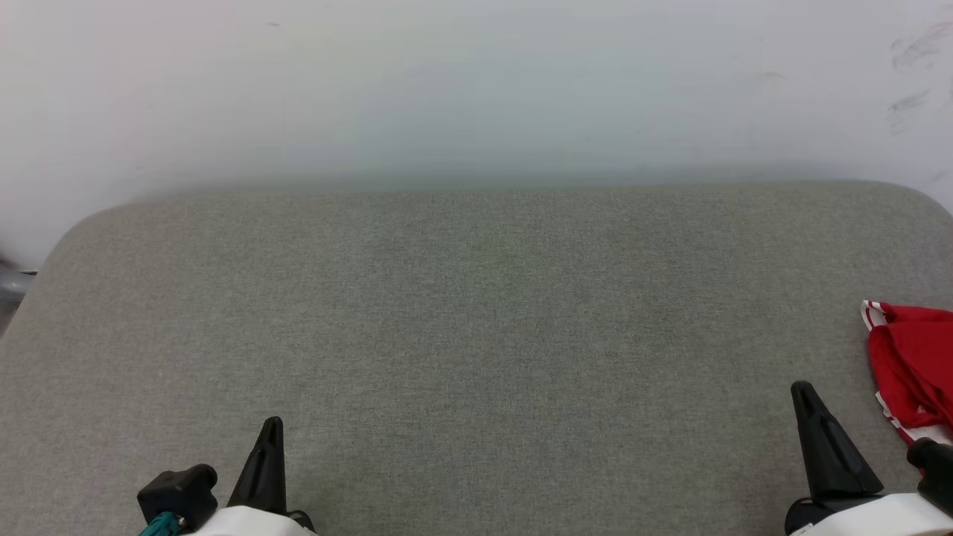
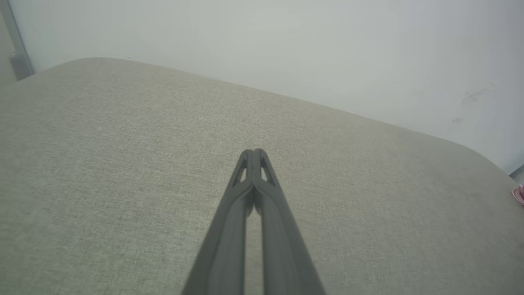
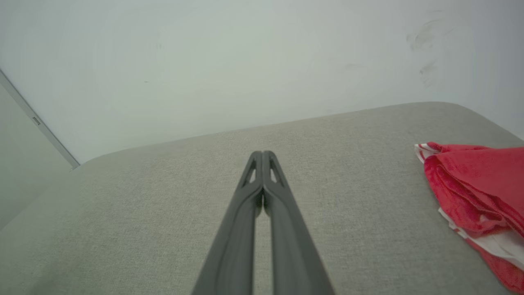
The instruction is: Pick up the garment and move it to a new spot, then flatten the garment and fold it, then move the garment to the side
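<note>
Head view: a grey fabric-covered worktop point(image 1: 476, 313) with rounded far corners spreads across the frame beneath a pale wall point(image 1: 476, 89), which bears dark scuff marks point(image 1: 912, 74) at the upper right. The garment point(image 1: 912, 357), red with red-and-white striped trim, lies bunched on the worktop at the right edge of the frame, cut off by that edge. The left hand point(image 1: 272, 435) rises from the lower left with its dark fingers pressed together and nothing between them. The right hand point(image 1: 806, 402) stands at the lower right, likewise closed and empty, near the garment's lower left edge but apart from it. Left wrist view: the left hand point(image 2: 254, 155) points up the middle of the frame over the grey fabric, its two fingers meeting at the tips and gripping nothing. The worktop's far edge slants from upper left to lower right against the wall, and a small pink sliver point(image 2: 520, 194) at the right edge is too slight to identify. Right wrist view: the right hand point(image 3: 262, 155) reaches up from the bottom centre, fingertips touching, nothing held. The garment point(image 3: 470, 184) lies in folds at the right of the frame, well to the right of the fingertips and not touching them, with a white band showing under the red cloth near the lower right corner.
</note>
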Robot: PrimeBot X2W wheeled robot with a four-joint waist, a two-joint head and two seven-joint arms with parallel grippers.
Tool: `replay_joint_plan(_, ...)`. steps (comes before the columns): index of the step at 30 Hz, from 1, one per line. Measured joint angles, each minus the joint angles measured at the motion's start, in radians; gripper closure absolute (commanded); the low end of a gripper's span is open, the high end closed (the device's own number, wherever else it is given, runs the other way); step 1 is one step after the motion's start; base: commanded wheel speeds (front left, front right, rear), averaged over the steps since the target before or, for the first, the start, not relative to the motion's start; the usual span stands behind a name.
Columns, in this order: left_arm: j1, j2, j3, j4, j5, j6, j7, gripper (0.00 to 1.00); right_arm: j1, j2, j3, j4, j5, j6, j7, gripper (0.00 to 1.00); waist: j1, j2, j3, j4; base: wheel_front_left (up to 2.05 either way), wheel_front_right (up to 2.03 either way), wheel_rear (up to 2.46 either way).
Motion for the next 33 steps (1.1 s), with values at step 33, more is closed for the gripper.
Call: replay_joint_plan(33, -0.07, -0.052, 0.103, 0.047, -0.467, -0.078, 0.132, 1.0, -0.114, -0.021, 0.019, 0.186, 0.556, 0.0, 0.0, 1.0, 0.0, 0.0, 0.005, 0.004, 0.0, 0.0, 0.0)
